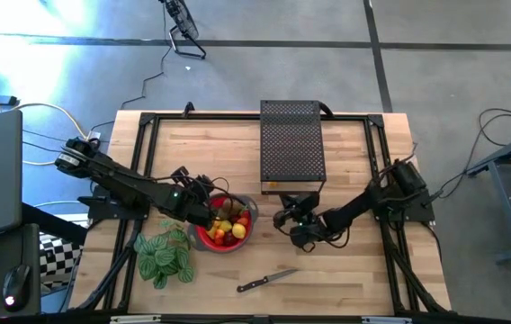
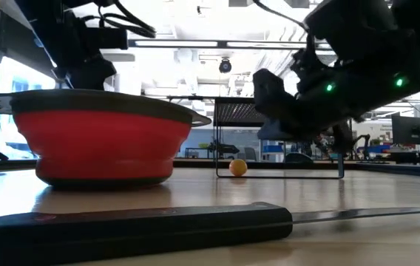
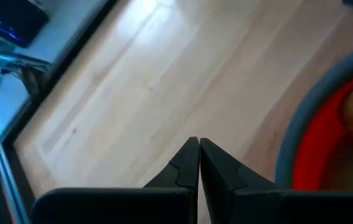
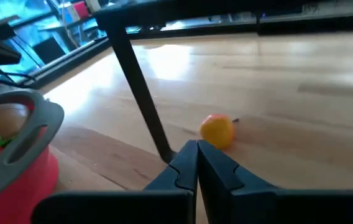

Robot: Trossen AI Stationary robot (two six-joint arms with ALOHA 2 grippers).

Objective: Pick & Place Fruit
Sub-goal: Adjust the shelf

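Note:
A red bowl (image 1: 224,246) with a grey rim holds several fruit (image 1: 228,223), yellow, dark red and brown. One small orange fruit (image 4: 217,131) lies on the bare wood under the black perforated stand (image 1: 291,142), just past one of its legs (image 4: 142,93); it also shows in the low view as the orange fruit (image 2: 238,167). My left gripper (image 3: 198,143) is shut, over the table beside the bowl's left rim (image 3: 291,146). My right gripper (image 4: 196,144) is shut, low over the table right of the bowl, pointing at the orange fruit, a little short of it.
A black-handled knife (image 1: 266,281) lies near the table's front edge, below the bowl. A green striped leafy plant (image 1: 164,256) sits left of the bowl at the front. Black frame rails (image 1: 147,144) run along the table's sides.

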